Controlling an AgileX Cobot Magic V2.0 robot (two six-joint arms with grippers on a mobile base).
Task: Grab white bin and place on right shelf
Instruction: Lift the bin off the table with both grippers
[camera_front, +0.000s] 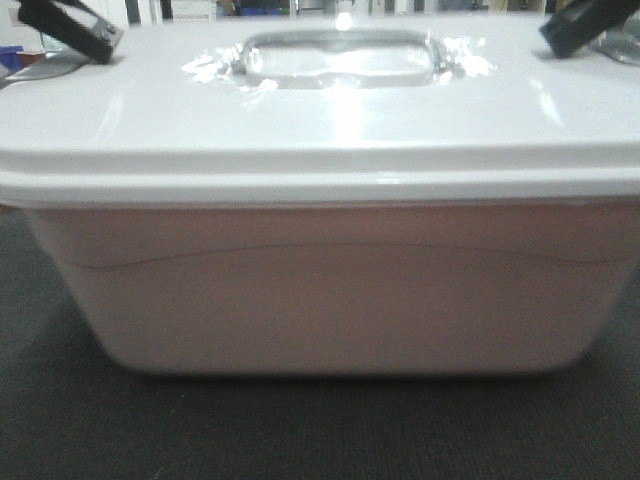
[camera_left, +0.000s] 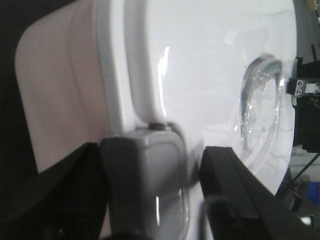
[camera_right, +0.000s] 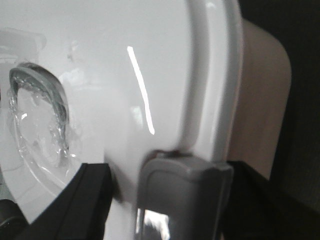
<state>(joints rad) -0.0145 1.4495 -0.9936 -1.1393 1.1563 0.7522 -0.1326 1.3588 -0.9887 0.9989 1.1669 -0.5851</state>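
Clearly, white bin (camera_front: 320, 290) sits gripped between left pincer (camera_left: 192, 195) and right pincer (camera_right: 170, 195).

Left gripper (camera_left: 150, 200) clamped across the lid edge of the white bin (camera_front: 320, 290) at one end, right gripper (camera_right: 170, 200) gripping the opposite end likewise, dark fingers (camera_left: 240, 195) straddling a grey latch on each side.

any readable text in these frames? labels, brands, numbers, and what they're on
None readable in any view.
white bin: body and glossy lid are plain, no label or embossing visible.
grey latches under each tool: blank.
Background clutter at the top edge of the front view: too small and blurred to read.
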